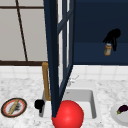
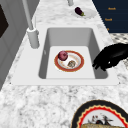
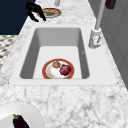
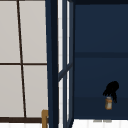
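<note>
The fingers of the right hand (image 1: 112, 36) point downward and are pinched on the top of a small jar (image 1: 108, 49), which hangs upright below them inside the open wall cabinet (image 1: 100, 25), near its right side; the upper view shows the same hand (image 4: 111, 89) holding the jar (image 4: 108, 103) just above the cabinet's lower shelf. The left hand (image 1: 39, 104) hangs low at the left front edge of the sink (image 1: 93, 105), its fingers curled in and holding nothing; in the left side view this hand (image 2: 112, 57) floats over the sink's right rim. The cabinet's door (image 1: 53, 57) stands swung open, edge-on, in front of the sink's left half. In the sink (image 2: 47, 50) lies an orange-rimmed plate (image 2: 79, 67) with a red apple (image 2: 63, 55) and a small brownish thing beside it. The tap (image 2: 32, 35) stands at the sink's back edge. On the bench (image 1: 105, 90), a patterned plate (image 1: 14, 107) lies at the left front and a white plate (image 1: 117, 117) with an eggplant (image 1: 123, 109) at the right front
</note>
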{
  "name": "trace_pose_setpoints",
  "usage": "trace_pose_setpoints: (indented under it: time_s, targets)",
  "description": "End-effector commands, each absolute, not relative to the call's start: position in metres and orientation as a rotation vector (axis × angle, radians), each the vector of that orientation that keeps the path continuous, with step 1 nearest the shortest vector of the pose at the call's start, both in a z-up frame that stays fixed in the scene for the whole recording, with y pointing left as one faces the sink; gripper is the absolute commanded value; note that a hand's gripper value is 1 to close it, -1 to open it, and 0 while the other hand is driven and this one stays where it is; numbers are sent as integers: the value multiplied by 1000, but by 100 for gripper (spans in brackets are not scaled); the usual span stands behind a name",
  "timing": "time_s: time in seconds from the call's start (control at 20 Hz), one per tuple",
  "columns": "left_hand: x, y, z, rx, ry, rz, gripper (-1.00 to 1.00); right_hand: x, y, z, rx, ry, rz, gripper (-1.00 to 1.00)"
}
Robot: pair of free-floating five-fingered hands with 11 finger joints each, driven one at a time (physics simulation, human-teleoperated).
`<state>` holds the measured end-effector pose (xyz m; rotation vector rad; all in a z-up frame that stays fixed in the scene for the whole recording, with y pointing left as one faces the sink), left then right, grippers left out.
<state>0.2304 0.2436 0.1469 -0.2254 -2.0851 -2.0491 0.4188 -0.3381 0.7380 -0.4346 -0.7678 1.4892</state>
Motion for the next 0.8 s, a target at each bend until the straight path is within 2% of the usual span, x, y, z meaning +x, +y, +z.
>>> trace_pose_setpoints:
  time_s: [0.0, 0.55, 0.75]
  targets:
    - [230, 244, 147, -225, -2085, -2049, 0, 433, -338, 743, -464, -773, 1488, -100]
    - [230, 244, 147, -225, -2085, -2049, 0, 520, -336, 699, -447, -751, 1530, -100]
    - [230, 244, 147, -225, -2085, -2049, 0, 538, -343, 676, -369, -732, 1538, -100]
